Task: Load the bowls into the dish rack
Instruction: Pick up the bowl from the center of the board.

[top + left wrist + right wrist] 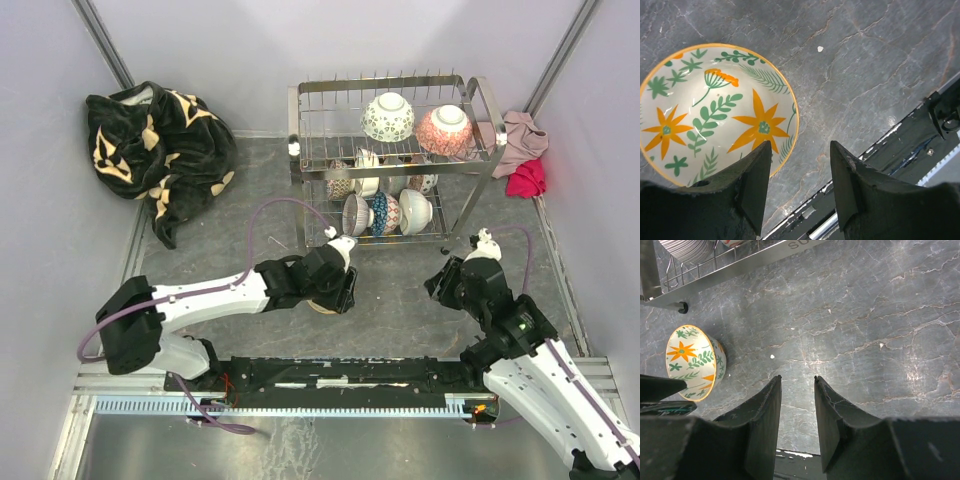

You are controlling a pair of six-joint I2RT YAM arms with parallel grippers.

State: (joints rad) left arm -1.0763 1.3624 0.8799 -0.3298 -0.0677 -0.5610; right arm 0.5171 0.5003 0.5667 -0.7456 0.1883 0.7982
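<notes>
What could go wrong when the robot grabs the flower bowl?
The left gripper is open, but the flower bowl sits off to one side of its fingers, not between them. Closing there might only push the rim, and the bowl could tip or slip away. Also, the dish rack already has a row of bowls on its lower shelf, so the new one might bump them.

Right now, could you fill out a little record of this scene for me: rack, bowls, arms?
Dish rack: two tiers, far side of table
Upper tier: white bowl, pink bowl
Lower tier: several bowls, front ones on edge
Loose bowl: orange-flowered, on table
Left gripper: open, by that bowl's rim
Right gripper: open, empty, above bare table
</notes>
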